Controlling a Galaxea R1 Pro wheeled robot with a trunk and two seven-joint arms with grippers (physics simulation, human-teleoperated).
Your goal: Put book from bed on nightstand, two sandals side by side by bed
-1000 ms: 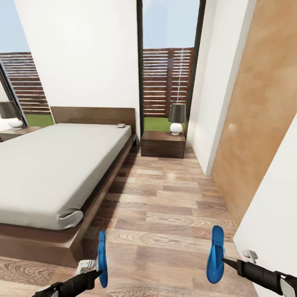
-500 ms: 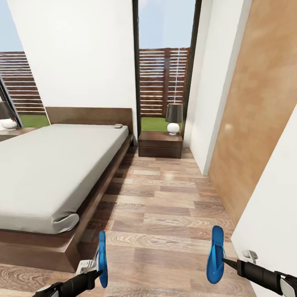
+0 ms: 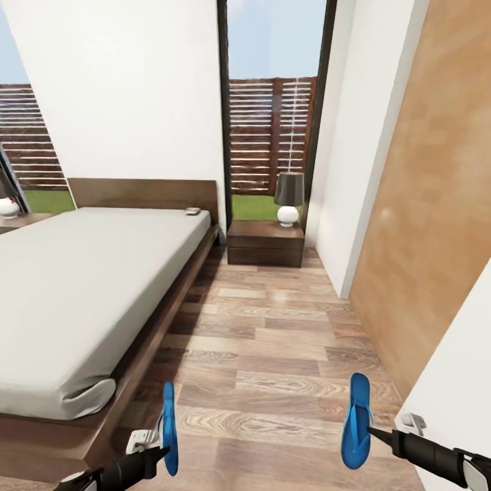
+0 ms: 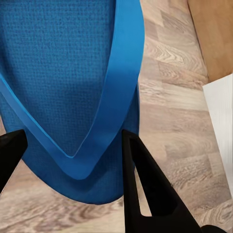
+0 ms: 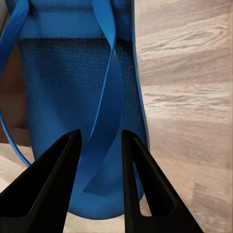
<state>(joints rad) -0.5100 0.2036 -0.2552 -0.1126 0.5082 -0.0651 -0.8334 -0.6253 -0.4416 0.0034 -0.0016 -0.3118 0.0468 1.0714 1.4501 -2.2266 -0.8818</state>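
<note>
Two sandals are in the air right now, one per arm. Compared with a second ago the whole head view has slid: the bed sits lower and further left in the picture, and more open floor shows ahead. That's the camera travelling with the base, not the furniture moving. The sandals sit at the same spots low in the picture as before, so they're riding along in the grips. My read: the robot is rolling up the aisle beside the bed, looking for a drop spot, and the sandal half of the job isn't finished since neither is on the floor yet.

The left pincer holds the left sandal edge-on, standing nearly vertical. In the left wrist view, one dark finger lies across the sole's rim and the other finger sits at the far edge, so it's clamped at a medium gap on that sandal.

The right pincer has the right sandal hanging toe-up, sole facing the camera. In the right wrist view its fingers are well apart, with the strap and sole showing between them.

As for the book, it's a small dark thing on the mattress up by the headboard, near the corner closest to the nightstand with the lamp. Too small to read the cover. It's untouched, so that part's still to do.
</note>
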